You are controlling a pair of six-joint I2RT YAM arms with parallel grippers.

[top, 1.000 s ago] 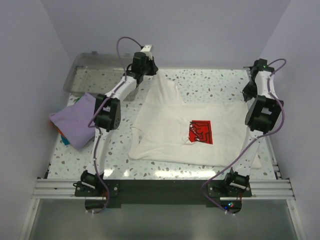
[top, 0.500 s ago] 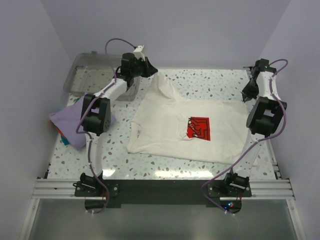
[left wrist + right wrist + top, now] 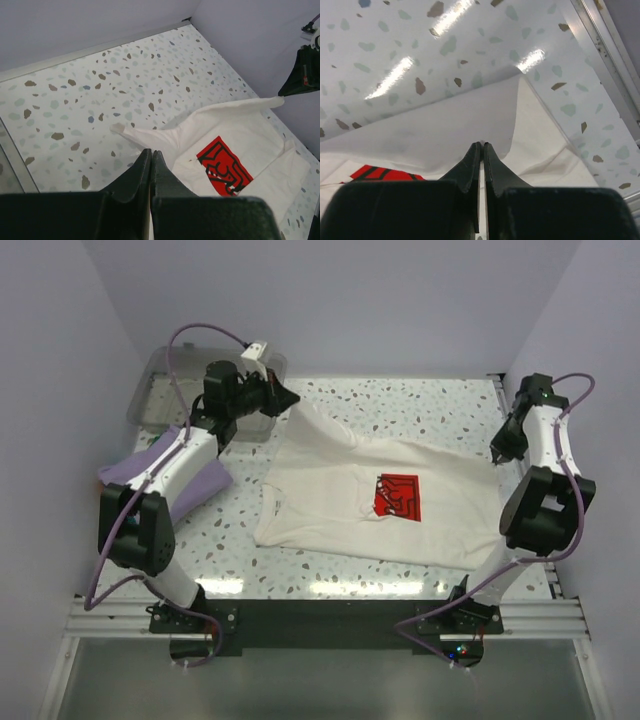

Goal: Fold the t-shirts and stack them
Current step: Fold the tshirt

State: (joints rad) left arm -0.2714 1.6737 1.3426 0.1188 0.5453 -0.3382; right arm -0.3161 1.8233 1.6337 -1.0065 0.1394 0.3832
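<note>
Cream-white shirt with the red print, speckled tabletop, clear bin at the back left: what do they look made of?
Cream-white shirt with red print: soft matte cloth, probably knit; it wrinkles and drapes in folds. Speckled tabletop: hard and glossy, terrazzo-patterned, perhaps laminate; it mirrors the lights. Clear bin: likely transparent plastic; the speckles show through it.

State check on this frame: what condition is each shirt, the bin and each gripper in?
Cream-white t-shirt with red square logo: unfolded, logo up, mostly flat on the table, two far corners lifted.
Lavender-purple t-shirt: bunched at the table's left edge, not held.
Clear plastic bin: upright, far left corner.
Left gripper: jaws shut on the cream shirt's corner.
Right gripper: jaws shut on the cream shirt's other corner.
</note>
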